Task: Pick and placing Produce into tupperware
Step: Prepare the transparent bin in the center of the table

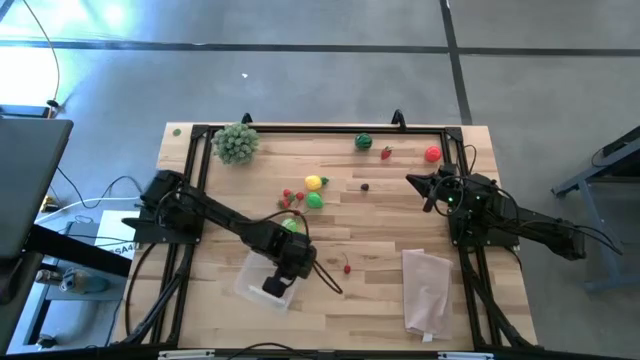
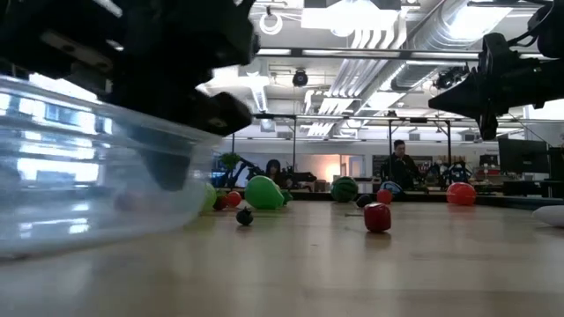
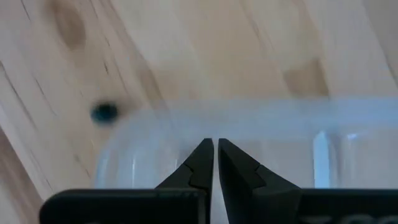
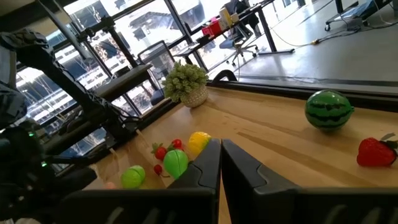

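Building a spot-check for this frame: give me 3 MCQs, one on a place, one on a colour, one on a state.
1. Where is the left tool?
A. Over the clear tupperware
B. Beside the bushy ball
C. On the pinkish bag

2. What colour is the striped ball by the far rail?
A. Yellow
B. Green
C. Red

3. How do the left tool's fingers stand?
A. Wide open
B. Shut on a strawberry
C. Shut, holding nothing

Answers:
1 A: the high view puts it over the container near the table's front.
2 B: dark green stripes show in the right wrist view.
3 C: the left wrist view shows the tips together with nothing between them.
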Robot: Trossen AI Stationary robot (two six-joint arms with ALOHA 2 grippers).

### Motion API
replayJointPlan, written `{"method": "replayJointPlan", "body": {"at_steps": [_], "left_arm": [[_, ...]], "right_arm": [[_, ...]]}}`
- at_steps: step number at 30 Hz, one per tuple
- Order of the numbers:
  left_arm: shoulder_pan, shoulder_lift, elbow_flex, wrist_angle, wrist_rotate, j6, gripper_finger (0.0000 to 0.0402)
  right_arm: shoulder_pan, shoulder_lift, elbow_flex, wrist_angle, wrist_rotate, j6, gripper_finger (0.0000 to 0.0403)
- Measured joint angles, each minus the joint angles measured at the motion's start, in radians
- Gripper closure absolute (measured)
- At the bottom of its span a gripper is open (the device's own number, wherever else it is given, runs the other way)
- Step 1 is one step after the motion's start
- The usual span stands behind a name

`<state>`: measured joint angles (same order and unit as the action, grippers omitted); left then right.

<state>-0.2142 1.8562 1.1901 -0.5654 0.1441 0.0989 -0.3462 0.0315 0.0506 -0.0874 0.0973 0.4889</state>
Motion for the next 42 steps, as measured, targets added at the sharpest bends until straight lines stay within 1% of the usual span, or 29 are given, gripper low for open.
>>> {"method": "replayJointPlan", "body": {"at_steps": [7,15,20,31,42], "left_arm": [[0.011,0.063,0.116,-0.007,-0.026,0.056,0.0387],[0.065,0.129,0.166,-0.024,-0.029,0.088,0.0387],[0.097,0.147,0.172,-0.02,-0.03,0.109,0.0387],[0.153,0.146,0.173,0.079,-0.032,0.14,0.0387],[0.265,0.146,0.173,0.171,-0.033,0.189,0.0387]], "right_arm": [[0.0,0.002,0.0,-0.001,-0.002,0.002,0.0399],[0.0,0.002,0.0,-0.001,-0.004,0.0,0.0399],[0.0,0.002,0.0,-0.001,-0.005,0.0,0.0399],[0.0,0.002,0.0,-0.001,-0.004,-0.014,0.0399],[0.0,0.002,0.0,-0.001,-0.004,-0.021,0.0399]]}}
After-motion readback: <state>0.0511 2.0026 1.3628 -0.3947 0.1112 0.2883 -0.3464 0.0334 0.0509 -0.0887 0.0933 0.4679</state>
